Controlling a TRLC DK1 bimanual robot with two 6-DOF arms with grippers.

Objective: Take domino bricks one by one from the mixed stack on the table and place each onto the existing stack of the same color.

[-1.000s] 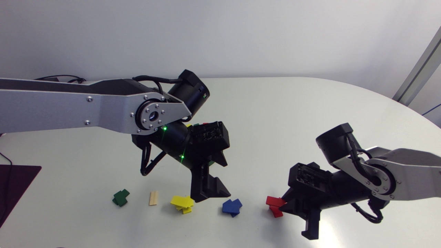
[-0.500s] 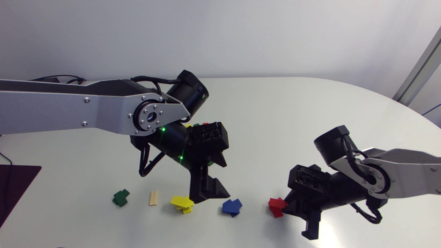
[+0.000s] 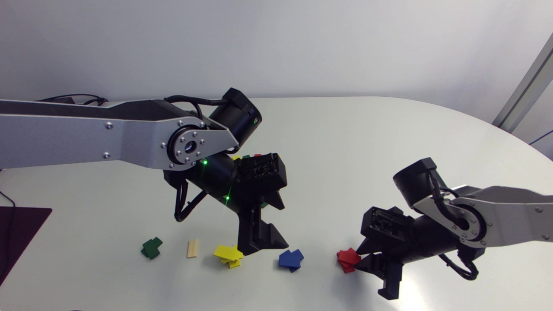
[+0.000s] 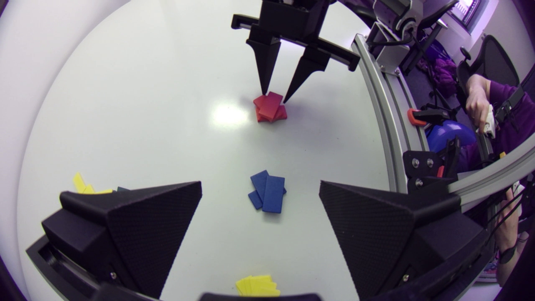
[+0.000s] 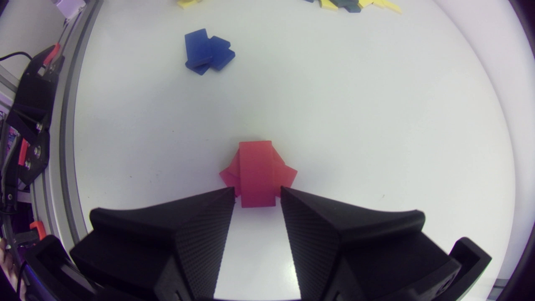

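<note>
Mixed stack mostly behind left arm, left hand spread, right hand apart astride red stack

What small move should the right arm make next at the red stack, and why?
Probably let go and lift the right gripper straight up. The top red brick already lies flat on the red stack, with the gripper straddling its near end, so a sideways pull might drag it off.
</note>
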